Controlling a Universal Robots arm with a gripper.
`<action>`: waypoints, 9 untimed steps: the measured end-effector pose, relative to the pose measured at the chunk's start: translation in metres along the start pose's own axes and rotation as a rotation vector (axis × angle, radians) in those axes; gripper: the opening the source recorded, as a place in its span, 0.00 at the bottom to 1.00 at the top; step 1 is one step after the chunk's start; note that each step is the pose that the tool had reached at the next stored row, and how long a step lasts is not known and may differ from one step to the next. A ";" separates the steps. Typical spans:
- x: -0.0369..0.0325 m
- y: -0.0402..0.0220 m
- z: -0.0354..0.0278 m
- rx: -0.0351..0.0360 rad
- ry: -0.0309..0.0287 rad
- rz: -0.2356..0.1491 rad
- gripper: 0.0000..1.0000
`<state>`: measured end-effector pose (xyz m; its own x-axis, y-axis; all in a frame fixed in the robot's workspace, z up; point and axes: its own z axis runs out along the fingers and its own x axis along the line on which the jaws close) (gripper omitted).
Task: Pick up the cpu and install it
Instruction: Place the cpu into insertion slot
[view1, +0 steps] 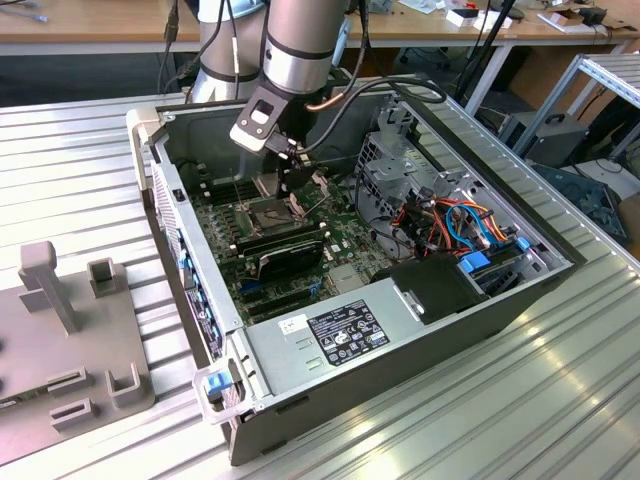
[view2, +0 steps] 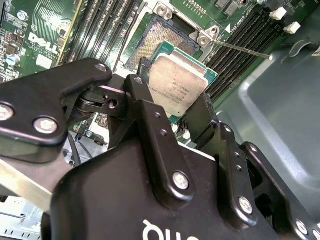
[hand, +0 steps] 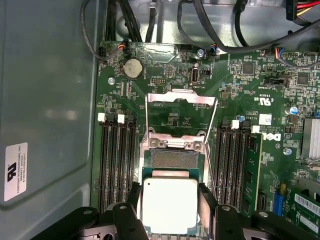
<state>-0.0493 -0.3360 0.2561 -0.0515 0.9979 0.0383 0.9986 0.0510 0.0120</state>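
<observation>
The cpu (hand: 169, 205), a flat square chip with a dull silver top and green rim, sits between my gripper's (hand: 170, 200) black fingers (hand: 206, 200), which press on two opposite edges. In the second wrist view the cpu (view2: 177, 85) hangs partly over the open socket (view2: 157, 37), and my gripper (view2: 175, 95) is shut on it. Whether the chip touches the socket I cannot tell. The socket's (hand: 174, 159) hinged metal bracket (hand: 181, 107) is swung open. In the exterior view my gripper (view1: 290, 185) reaches down into the computer case (view1: 400, 350), just above the socket (view1: 272, 212).
Rows of black memory slots (hand: 117, 165) flank the socket on both sides. The thin socket lever (view2: 240, 48) sticks out sideways. A long black module (view1: 290, 255), the power supply (view1: 350, 330), a drive cage (view1: 400, 170) and cables (view1: 470, 225) crowd the case. A grey fixture (view1: 70, 330) lies outside.
</observation>
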 end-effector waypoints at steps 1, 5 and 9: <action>0.0000 0.0000 0.0000 0.0000 0.0001 0.000 0.54; -0.0001 0.0000 0.0041 0.0000 0.0002 0.000 0.54; -0.0005 -0.0001 0.0113 0.0000 0.0001 0.000 0.54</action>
<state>-0.0493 -0.3360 0.2448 -0.0517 0.9979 0.0384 0.9986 0.0513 0.0120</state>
